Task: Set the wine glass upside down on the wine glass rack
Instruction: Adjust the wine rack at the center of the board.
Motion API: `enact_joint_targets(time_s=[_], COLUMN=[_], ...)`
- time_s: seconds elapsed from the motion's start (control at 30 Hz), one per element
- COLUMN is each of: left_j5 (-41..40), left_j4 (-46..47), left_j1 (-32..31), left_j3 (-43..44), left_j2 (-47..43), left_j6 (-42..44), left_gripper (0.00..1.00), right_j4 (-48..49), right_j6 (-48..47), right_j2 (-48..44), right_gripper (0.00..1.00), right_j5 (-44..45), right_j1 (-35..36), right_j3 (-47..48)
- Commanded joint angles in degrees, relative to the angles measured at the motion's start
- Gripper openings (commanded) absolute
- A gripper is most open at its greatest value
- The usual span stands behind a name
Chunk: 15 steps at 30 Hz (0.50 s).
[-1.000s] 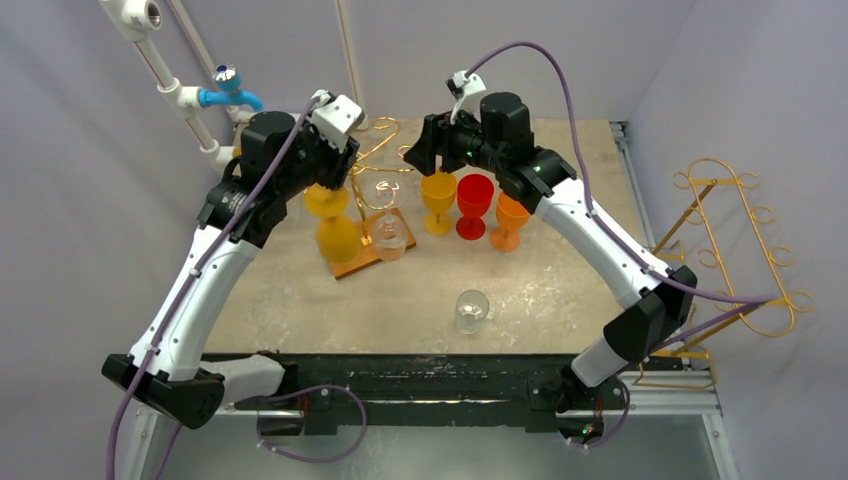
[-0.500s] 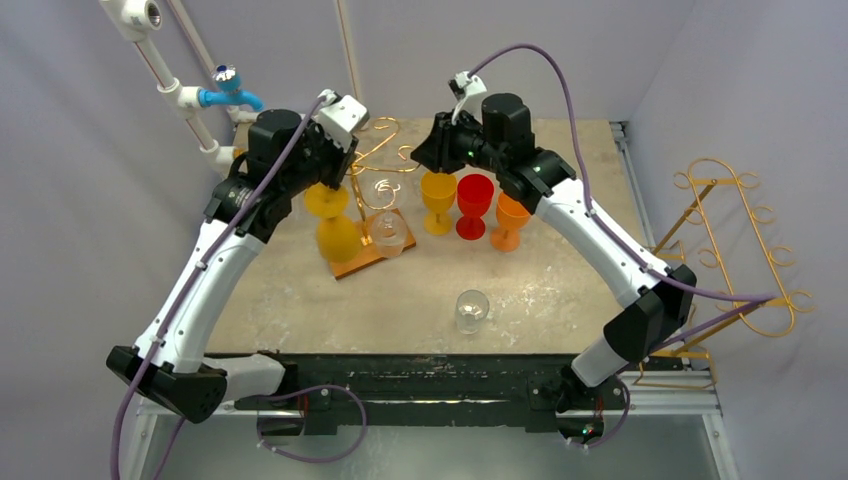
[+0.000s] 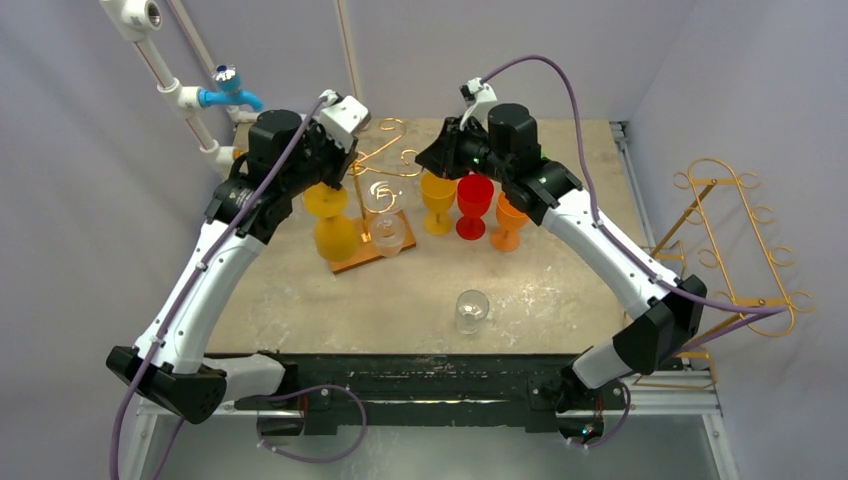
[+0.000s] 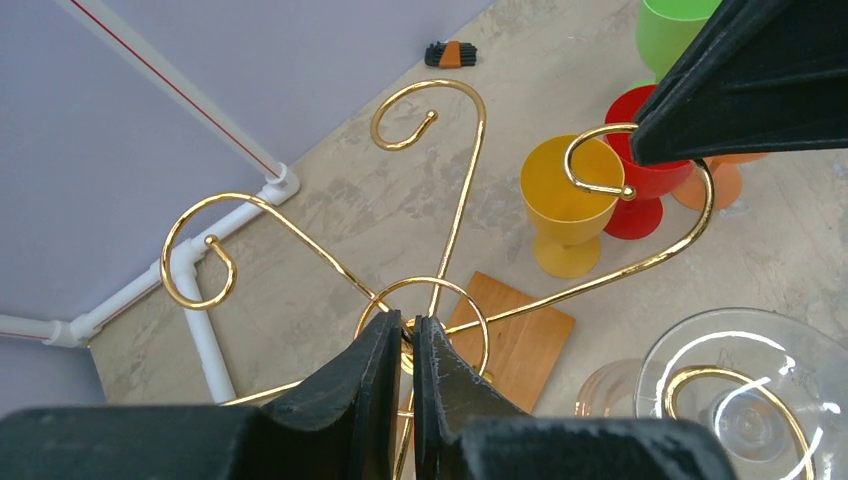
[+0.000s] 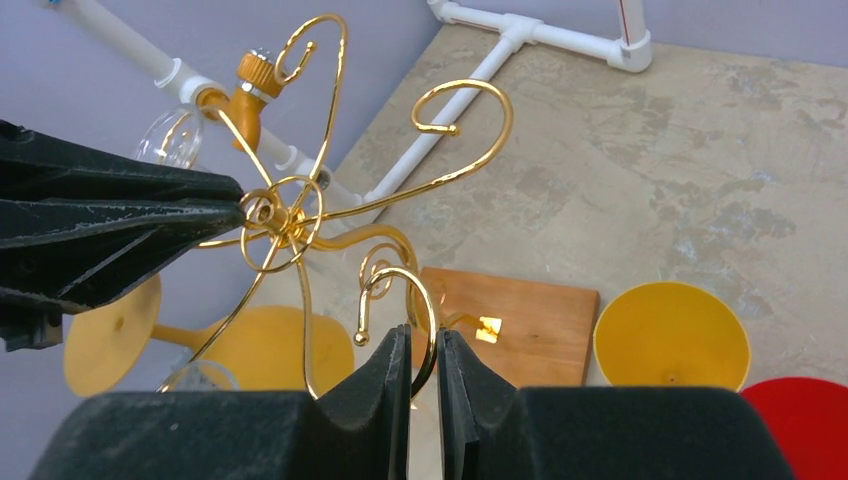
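Gold wire is what both my grippers hold. The left gripper is pinched almost closed on the central hub of the gold wire wine glass rack. The right gripper is narrowed onto one curled hook arm just across from it.

The clear stemmed wine glass that I must hang stands upright and alone on the table, well behind both grippers, toward my bases. I judge it light, rigid, slick and brittle. The stem just under the bowl looks like the safest hold, with a gentle squeeze.

Room is tight round the rack. A hanging clear glass sits bowl-down just beside my left fingers, and a hanging yellow glass is beneath that wrist. A yellow plastic goblet and a red goblet stand just below my right gripper. Empty hooks curl out beyond my left fingertips, and open table lies behind me.
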Motion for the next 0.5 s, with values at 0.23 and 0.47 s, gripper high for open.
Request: enact_joint_targets(time_s=[0.23,0.47], left_j5=[-2.6,-4.0], left_j4=[0.9,2.2], left_j1=[0.0,0.0], left_j3=[-2.3,-2.7], left_j2=[0.4,1.7], left_j6=[1.1,1.9], left_gripper=[0.05,0.04], right_j4=[2.1,1.5], right_j6=[4.1,5.5], right_j2=[-4.0,-3.2], right_gripper=[0.06,0.02], right_j5=[1.9,4.0], right_j1=[3.1,5.8], right_j3=[-2.6,-0.7])
